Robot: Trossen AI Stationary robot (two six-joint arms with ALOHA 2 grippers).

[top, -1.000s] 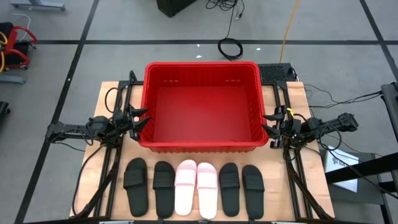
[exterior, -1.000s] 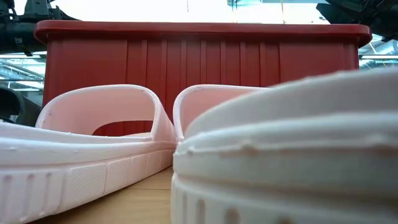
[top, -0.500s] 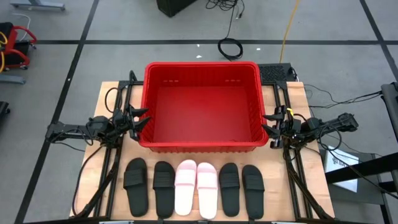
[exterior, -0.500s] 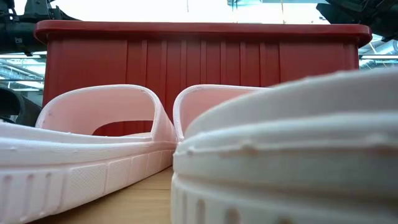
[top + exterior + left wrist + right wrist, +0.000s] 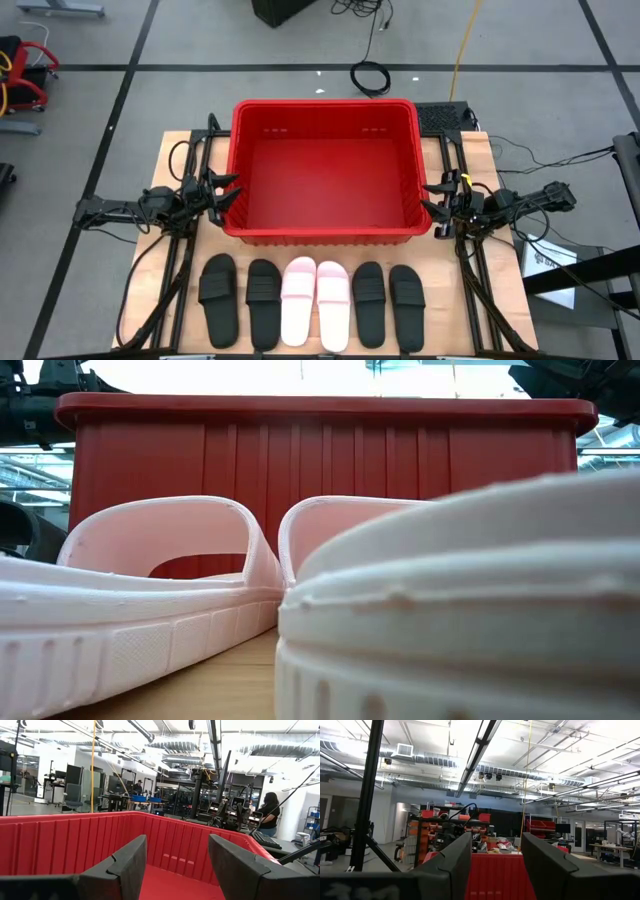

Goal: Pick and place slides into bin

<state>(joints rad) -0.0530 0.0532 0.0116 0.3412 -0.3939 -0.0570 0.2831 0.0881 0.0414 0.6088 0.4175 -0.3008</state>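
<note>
A red bin (image 5: 325, 232) sits empty mid-table; six slides (image 5: 312, 303), four black flanking two pale pink, lie in a row just near of it; the left gripper (image 5: 222, 195) hovers at the bin's left wall, fingers spread wide and empty; the right gripper (image 5: 437, 200) waits at the right wall, likewise parted and empty; nothing is picked yet; next, I judge, one arm must reach down to a slide

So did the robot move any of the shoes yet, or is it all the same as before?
Nothing visibly changed. All six slides lie in their row in front of the empty red bin, and the left tool and right tool wait open beside its walls.
</note>
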